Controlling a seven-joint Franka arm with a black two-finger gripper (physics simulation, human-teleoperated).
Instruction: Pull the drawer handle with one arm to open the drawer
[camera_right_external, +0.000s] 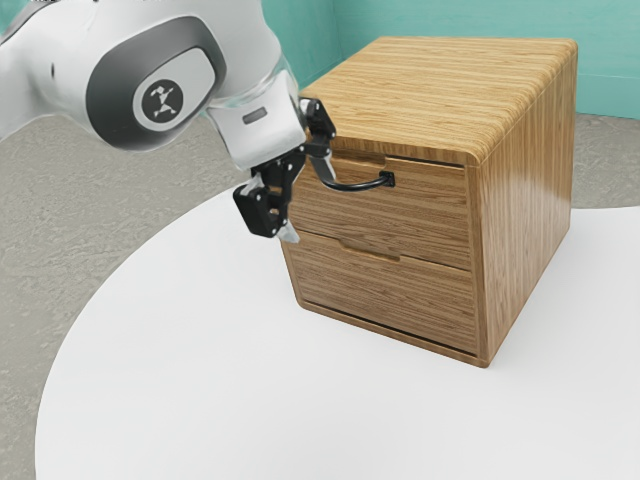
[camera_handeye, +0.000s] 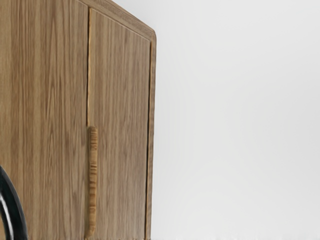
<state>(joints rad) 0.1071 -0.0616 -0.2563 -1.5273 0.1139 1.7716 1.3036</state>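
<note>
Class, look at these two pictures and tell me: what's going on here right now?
A robot arm reaches to a wooden cabinet standing on a white table. Its black gripper is open at the exterior view's left end of the curved black handle on the upper drawer, with one finger close to the handle but not clamped on it. The drawer looks shut or nearly so, so the pull is not yet done.

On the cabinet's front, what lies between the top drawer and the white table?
The lower drawer, with its small wooden grip, as the exterior view shows.
</note>
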